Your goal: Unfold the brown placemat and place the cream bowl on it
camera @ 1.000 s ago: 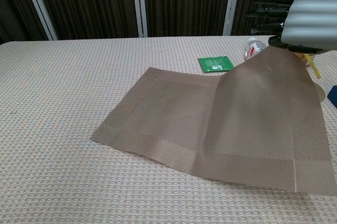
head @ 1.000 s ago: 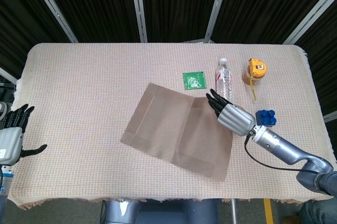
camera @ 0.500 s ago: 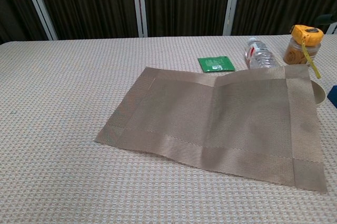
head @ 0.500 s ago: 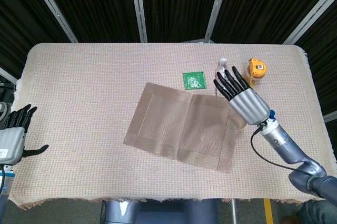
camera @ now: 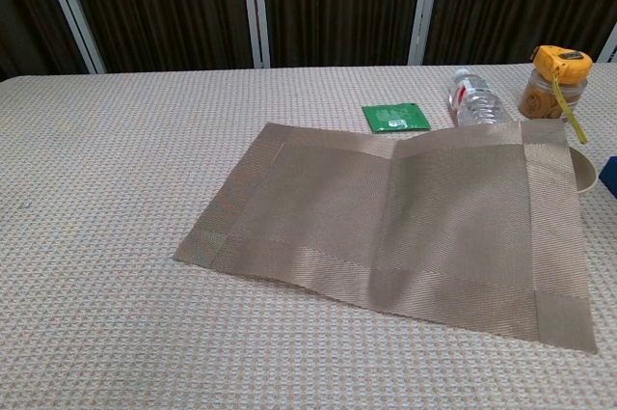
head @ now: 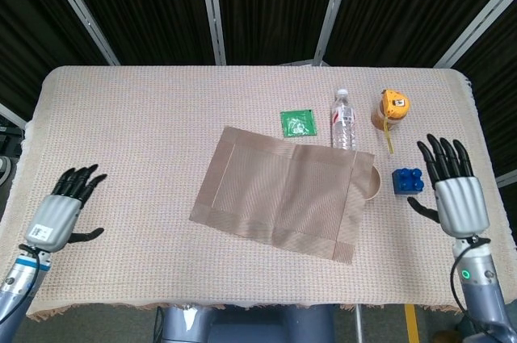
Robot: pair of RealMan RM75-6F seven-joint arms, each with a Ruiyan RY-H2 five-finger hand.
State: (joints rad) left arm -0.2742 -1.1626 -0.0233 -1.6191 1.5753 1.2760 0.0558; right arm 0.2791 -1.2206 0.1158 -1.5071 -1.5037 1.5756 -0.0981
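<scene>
With the brown woven placemat (head: 283,194) spread flat, its right edge overlaps the cream bowl (head: 371,182).
Both robot hands, left (head: 58,215) and right (head: 454,189), wide, empty; left hand moving toward the placemat.

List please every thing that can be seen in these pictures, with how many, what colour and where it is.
placemat: one, brown, unfolded in the middle of the table
bowl: one, cream, partly under the placemat's right edge
packet: one, green, flat beyond the placemat
bottle: one, clear with red label, lying right of the packet
tape measure: one, orange-yellow, far right
block: one, blue, right of the bowl
table: one, beige woven cloth
left hand: black fingers spread, near left edge, holding nothing
right hand: black fingers spread, near right edge, holding nothing
</scene>
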